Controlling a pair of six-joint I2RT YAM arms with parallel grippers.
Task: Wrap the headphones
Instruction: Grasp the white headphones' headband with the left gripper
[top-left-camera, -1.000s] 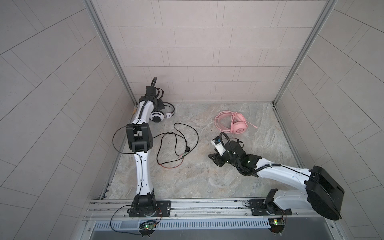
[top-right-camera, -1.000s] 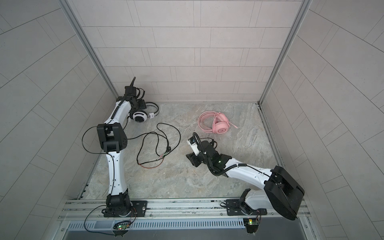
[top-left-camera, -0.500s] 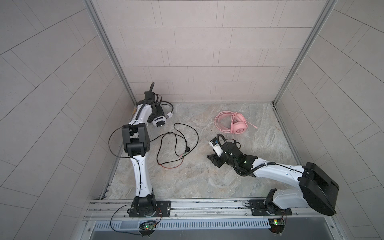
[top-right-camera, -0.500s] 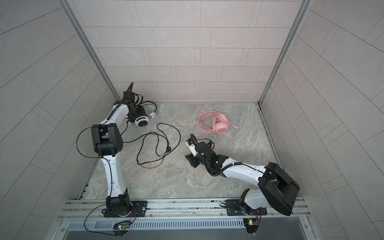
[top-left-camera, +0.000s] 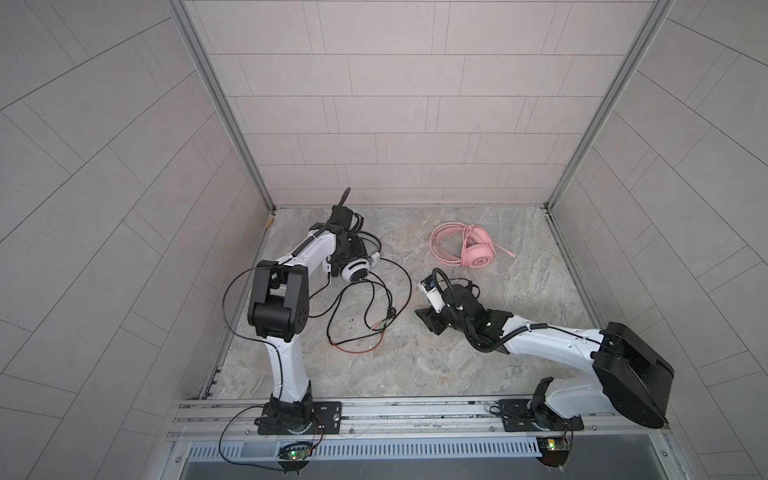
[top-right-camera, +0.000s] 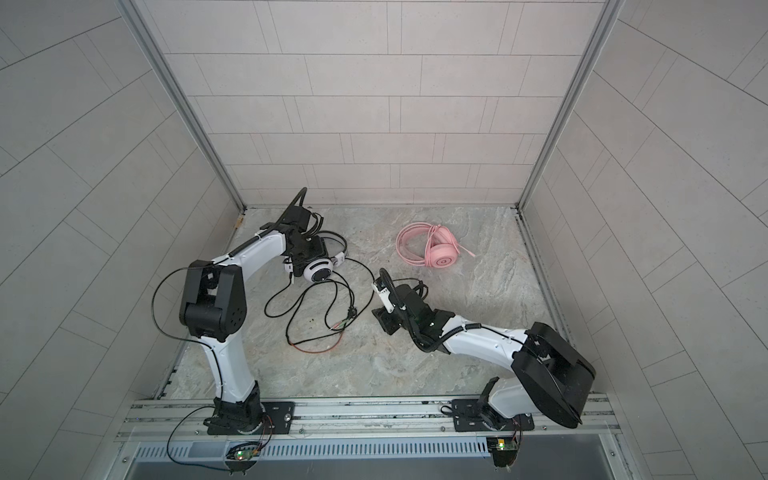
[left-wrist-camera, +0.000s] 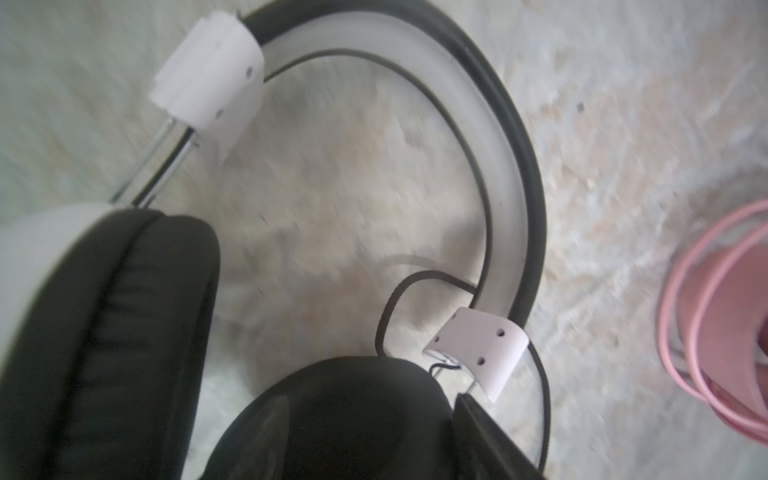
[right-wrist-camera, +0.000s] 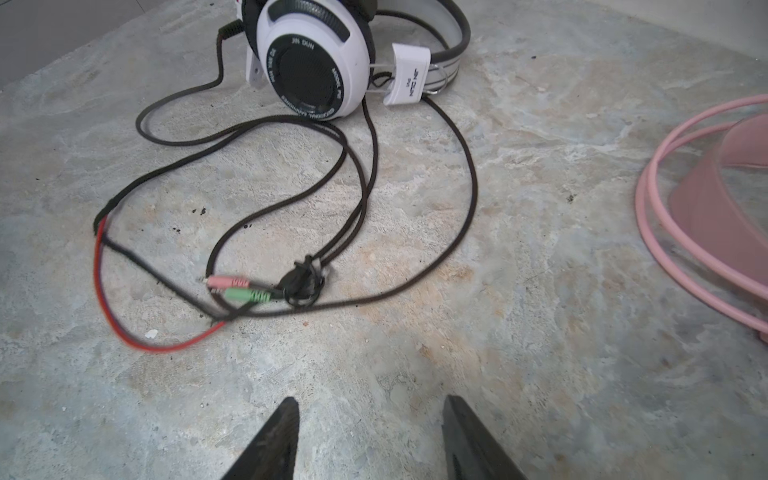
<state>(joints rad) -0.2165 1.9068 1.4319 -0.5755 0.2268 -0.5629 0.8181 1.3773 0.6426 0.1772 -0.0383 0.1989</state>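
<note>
Headphones check: white-and-black headset (top-left-camera: 355, 272) stands on edge toward the back left of the table (top-left-camera: 415, 365), its black cable (top-left-camera: 374, 307) sprawled loose in front. Looks like the left gripper (top-left-camera: 353, 254) is clamped on it, blurry view though. The right gripper (right-wrist-camera: 370, 401) hovers low near the plugs (right-wrist-camera: 237, 289), jaws apart, empty. The pink headset (top-left-camera: 478, 255) lies well apart.

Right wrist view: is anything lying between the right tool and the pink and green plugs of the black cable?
Nothing foreign. The right tool stands open over bare table; toward the plugs only a strand of the black cable itself crosses the path, just before them.
</note>
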